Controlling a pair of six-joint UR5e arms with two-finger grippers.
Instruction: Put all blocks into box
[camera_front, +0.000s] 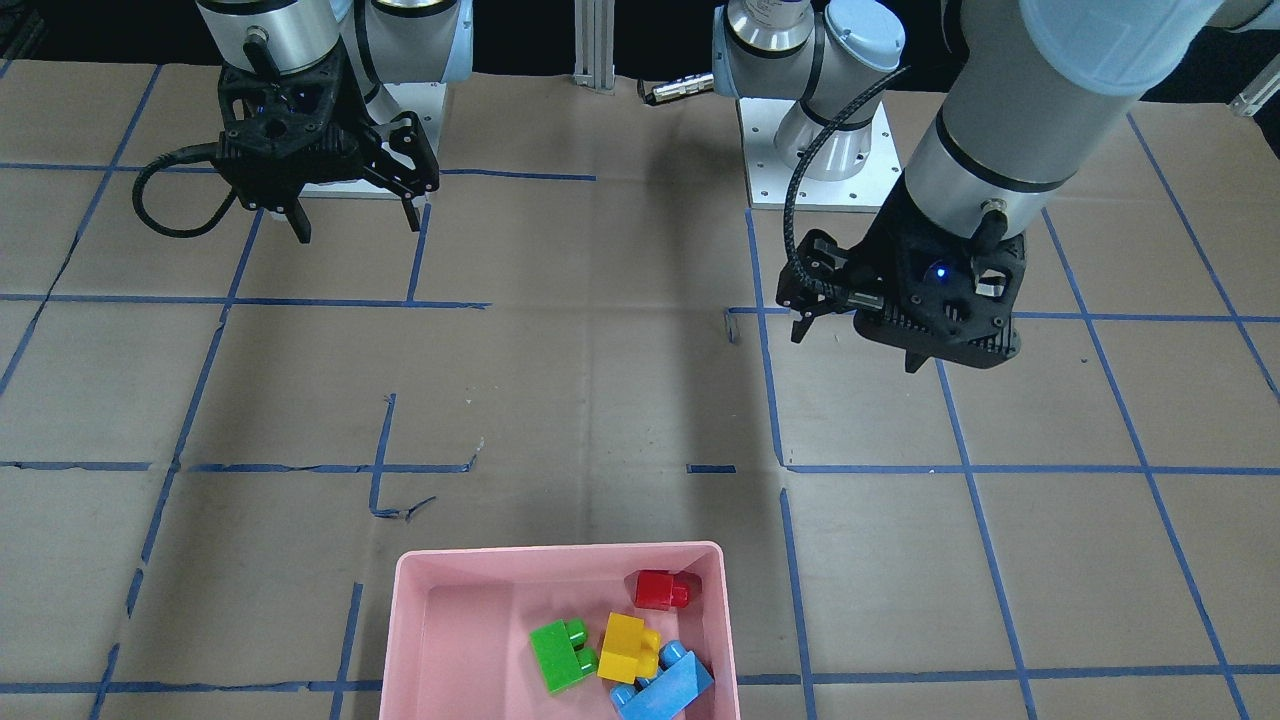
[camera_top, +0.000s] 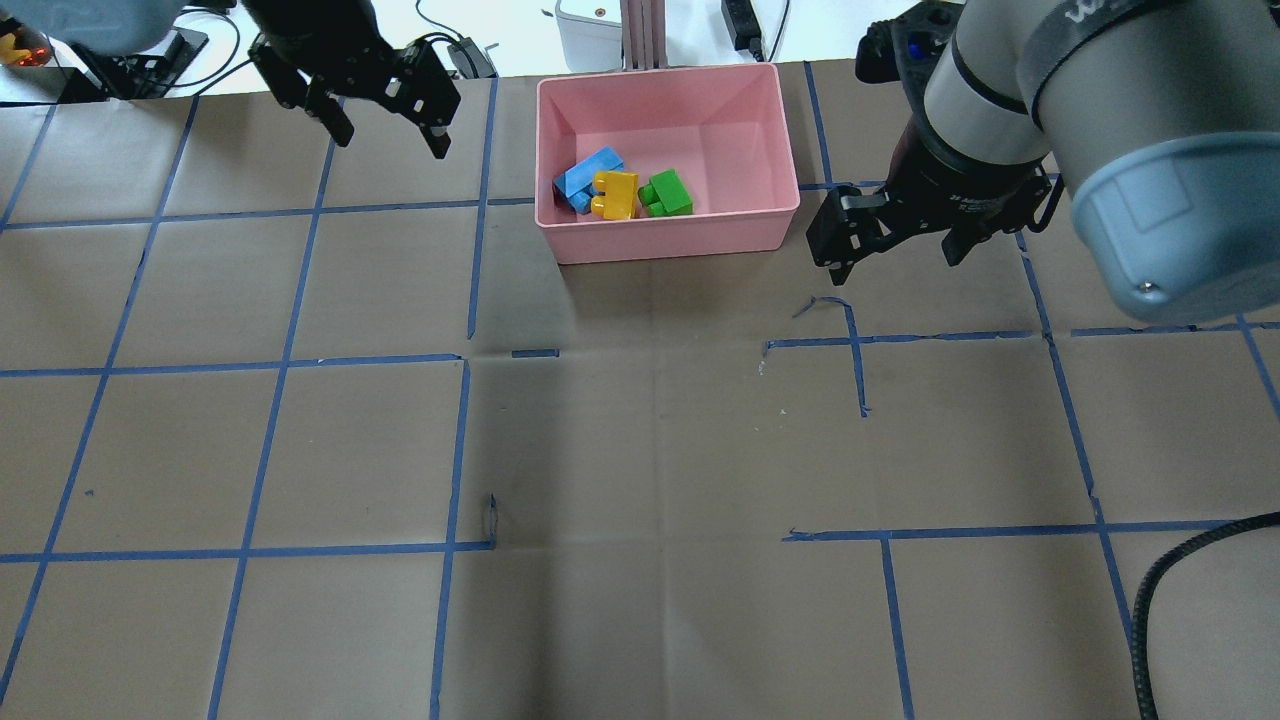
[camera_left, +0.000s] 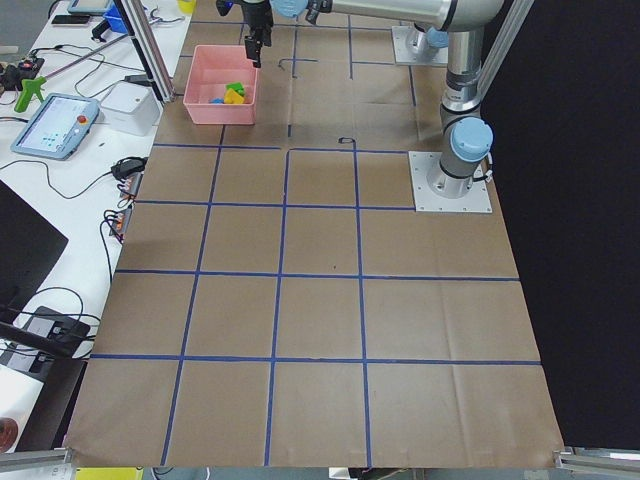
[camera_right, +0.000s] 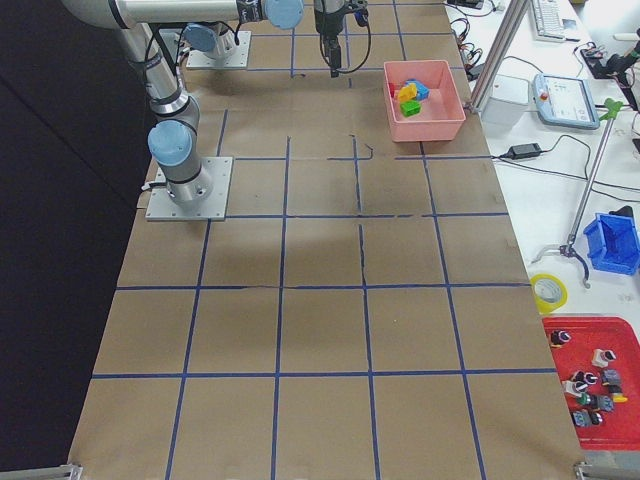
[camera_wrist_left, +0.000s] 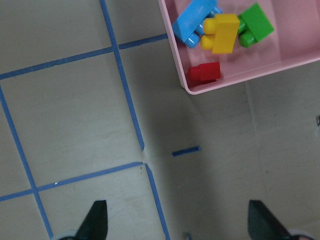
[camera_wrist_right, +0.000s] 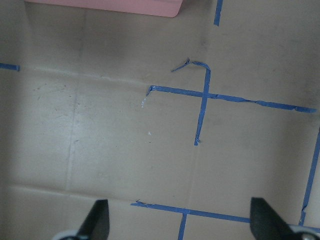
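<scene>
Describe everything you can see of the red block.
The red block is a small, glossy plastic brick with a single stud. It lies on its side on the floor of the pink box, its stud pointing sideways. It sits in a corner, close to the walls, though contact with them cannot be told. A narrow gap separates it from the yellow block, the nearest of the others. The overhead view hides it behind the box's wall.

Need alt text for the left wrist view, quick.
The pink box at top right holds the blue block, yellow block, green block and red block. The left hand is open and empty at the bottom edge, above the table.
</scene>
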